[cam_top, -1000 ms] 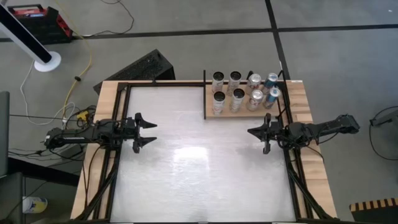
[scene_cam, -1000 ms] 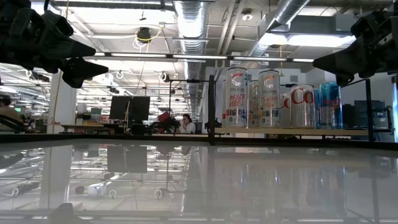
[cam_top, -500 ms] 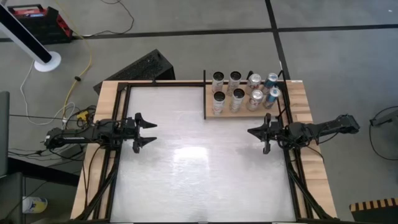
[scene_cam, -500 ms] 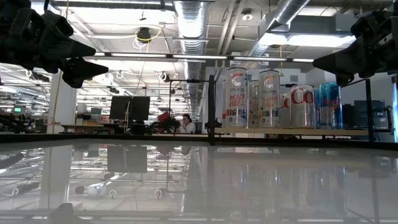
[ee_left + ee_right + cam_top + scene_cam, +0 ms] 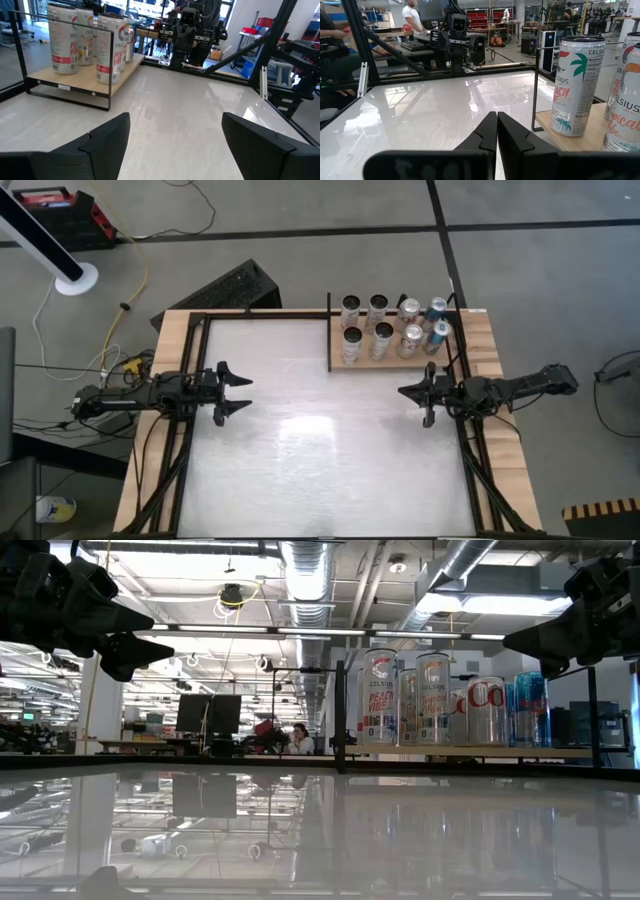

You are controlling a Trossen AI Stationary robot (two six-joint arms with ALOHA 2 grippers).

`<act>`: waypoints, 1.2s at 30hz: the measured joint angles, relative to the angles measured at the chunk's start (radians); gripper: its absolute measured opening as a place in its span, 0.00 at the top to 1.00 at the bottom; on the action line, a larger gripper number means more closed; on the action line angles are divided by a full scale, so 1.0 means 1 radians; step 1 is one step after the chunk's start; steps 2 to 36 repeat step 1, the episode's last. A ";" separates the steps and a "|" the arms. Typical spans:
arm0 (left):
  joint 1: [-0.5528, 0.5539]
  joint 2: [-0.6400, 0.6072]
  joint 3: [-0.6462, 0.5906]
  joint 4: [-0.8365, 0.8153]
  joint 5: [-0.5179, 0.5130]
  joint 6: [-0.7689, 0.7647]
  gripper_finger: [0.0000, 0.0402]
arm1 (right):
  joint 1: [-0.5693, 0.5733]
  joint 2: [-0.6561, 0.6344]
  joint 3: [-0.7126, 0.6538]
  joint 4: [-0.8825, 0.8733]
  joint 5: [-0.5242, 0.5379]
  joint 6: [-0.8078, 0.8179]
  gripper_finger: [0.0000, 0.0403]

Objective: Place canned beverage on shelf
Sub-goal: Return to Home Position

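— Looking down from overhead, can you read any of the cans?

— No. Only the round metal tops and blurred sides show there. Eight cans (image 5: 383, 340) stand upright in two rows of four on the shelf (image 5: 395, 363). It is a flat light-wood plank edged with thin black rods, and it sits at the far edge of the glossy white tabletop (image 5: 320, 450), on the right arm's side.

— And from table height?

— The near row hides most of the row behind it. Both arms are cut off at the upper corners of that view. In the right wrist view a white palm-tree can (image 5: 577, 85) stands at the plank's corner in front of a black rod. The can beside it is cut off at the picture's edge, so its lettering reads only in part.

— What about the grippers?

— The left gripper (image 5: 245, 393) hovers over the left side of the tabletop, well apart from the shelf. Its fingers are spread wide with nothing between them. The right gripper (image 5: 403, 391) hangs near the shelf's front edge, clear of the cans. Its fingers are pressed flat together and hold nothing.
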 joint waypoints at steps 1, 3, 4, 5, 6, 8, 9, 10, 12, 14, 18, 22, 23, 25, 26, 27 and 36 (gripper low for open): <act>0.000 0.000 0.000 0.000 0.000 0.000 0.25 | 0.000 0.000 0.000 0.000 0.000 0.000 0.90; 0.000 0.000 0.000 0.000 0.000 0.000 0.25 | 0.000 0.000 0.000 0.000 0.000 0.000 0.90; 0.000 0.000 0.000 0.000 0.000 0.000 0.25 | 0.000 0.000 0.000 0.000 0.000 0.000 0.90; 0.000 0.000 0.000 0.000 0.000 0.000 0.25 | 0.000 0.000 0.000 0.000 0.000 0.000 0.90; 0.000 0.000 0.000 0.000 0.000 0.000 0.25 | 0.000 0.000 0.000 0.000 0.000 0.000 0.90; 0.000 0.000 0.000 0.000 0.000 0.000 0.25 | 0.000 0.000 0.000 0.000 0.000 0.000 0.90; 0.000 0.000 0.000 0.000 0.000 0.000 0.25 | 0.000 0.000 0.000 0.000 0.000 0.000 0.90; 0.000 0.000 0.000 0.000 0.000 0.000 0.25 | 0.000 0.000 0.000 0.000 0.000 0.000 0.90; 0.000 0.000 0.000 0.000 0.000 0.000 0.25 | 0.000 0.000 0.000 0.000 0.000 0.000 0.90; 0.000 0.000 0.000 0.000 0.000 0.000 0.25 | 0.000 0.000 0.000 0.000 0.000 0.000 0.90; 0.000 0.000 0.000 0.000 0.000 0.000 0.25 | 0.000 0.000 0.000 0.000 0.000 0.000 0.90; 0.000 0.000 0.000 0.000 0.000 0.000 0.25 | 0.000 0.000 0.000 0.000 0.000 0.000 0.90; 0.000 0.000 0.000 0.000 0.000 0.000 0.25 | 0.000 0.000 0.000 0.000 0.000 0.000 0.90; 0.000 0.000 0.000 0.000 0.000 0.000 0.25 | 0.000 0.000 0.000 0.000 0.000 0.000 0.90; 0.000 0.000 0.000 0.000 0.000 0.000 0.25 | 0.000 0.000 0.000 0.000 0.000 0.000 0.90; 0.000 0.000 0.000 0.000 0.000 0.000 0.25 | 0.000 0.000 0.000 0.000 0.000 0.000 0.90; 0.000 0.000 0.000 0.000 0.000 0.000 0.25 | 0.000 0.000 0.000 0.000 0.000 0.000 0.90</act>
